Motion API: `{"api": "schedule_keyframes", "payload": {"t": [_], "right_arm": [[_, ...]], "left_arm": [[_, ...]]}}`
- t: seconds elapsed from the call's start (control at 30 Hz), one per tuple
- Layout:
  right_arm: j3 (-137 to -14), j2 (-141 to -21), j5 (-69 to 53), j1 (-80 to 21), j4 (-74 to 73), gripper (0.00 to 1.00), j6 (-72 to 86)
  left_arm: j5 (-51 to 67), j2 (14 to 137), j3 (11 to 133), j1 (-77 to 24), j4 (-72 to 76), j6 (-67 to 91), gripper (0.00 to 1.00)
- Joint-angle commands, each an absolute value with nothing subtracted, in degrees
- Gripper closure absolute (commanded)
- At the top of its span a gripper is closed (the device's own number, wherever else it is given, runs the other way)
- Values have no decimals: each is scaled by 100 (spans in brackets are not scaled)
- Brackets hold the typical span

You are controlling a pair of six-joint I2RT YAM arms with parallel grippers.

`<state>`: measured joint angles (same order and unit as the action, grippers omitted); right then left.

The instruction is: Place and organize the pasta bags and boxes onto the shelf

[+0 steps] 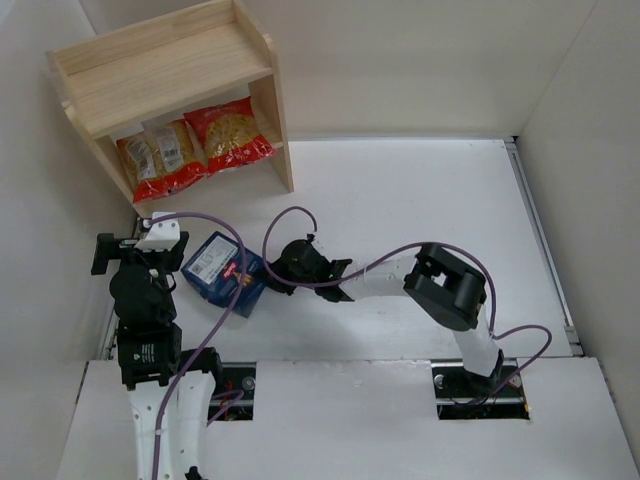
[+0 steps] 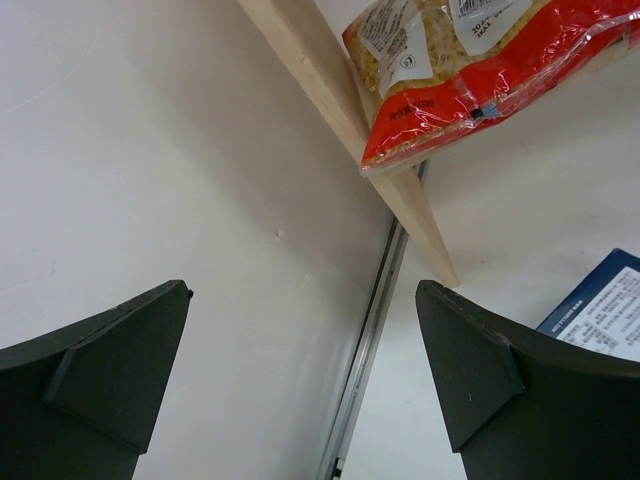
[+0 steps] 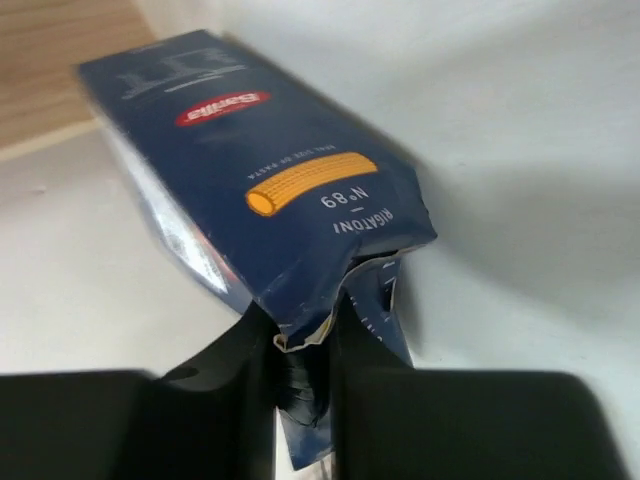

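Right gripper [image 3: 305, 345] pinches the crumpled end flap of the box [image 1: 220, 268], its fingers closed tight on the torn card. That box sits tilted between the two arms, short of the shelf [image 1: 160, 65]; whether it touches the table [image 1: 420, 200] I cannot tell. Left gripper [image 2: 302, 300] stands wide open just left of it, holding nothing. Farther back, on the lower tier, the labelled bag [image 1: 160, 158] lies beside the other bag [image 1: 230, 135].
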<state>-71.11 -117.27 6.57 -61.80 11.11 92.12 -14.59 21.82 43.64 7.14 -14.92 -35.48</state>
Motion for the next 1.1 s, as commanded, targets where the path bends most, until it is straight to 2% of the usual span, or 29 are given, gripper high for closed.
{"api": "schedule_keyframes", "payload": {"t": [0.0,0.17,0.3,0.53,0.8,1.07], "right_arm": [[-6795,-12164,492,-6148,606,100,9193],[-6356,-11665,676,-5964,1536,100,8221],[-5811,-10594,975,-5692,2293,100,7165],[-5537,-9019,1204,-5199,2083,100,5847],[-5844,-7683,1440,-4935,1812,100,4256],[-6670,-6970,2249,-4944,1327,100,2822]], "left_arm": [[-1512,2109,4333,716,-1275,-3480,0],[-1486,2101,4271,681,-1344,-3489,0],[-1188,2171,4297,594,-1633,-3489,0],[130,2512,4649,-12,-2644,-3691,0],[799,3524,5282,-1014,-3032,-3174,0],[624,3700,5476,-1314,-2900,-3384,0]]}}
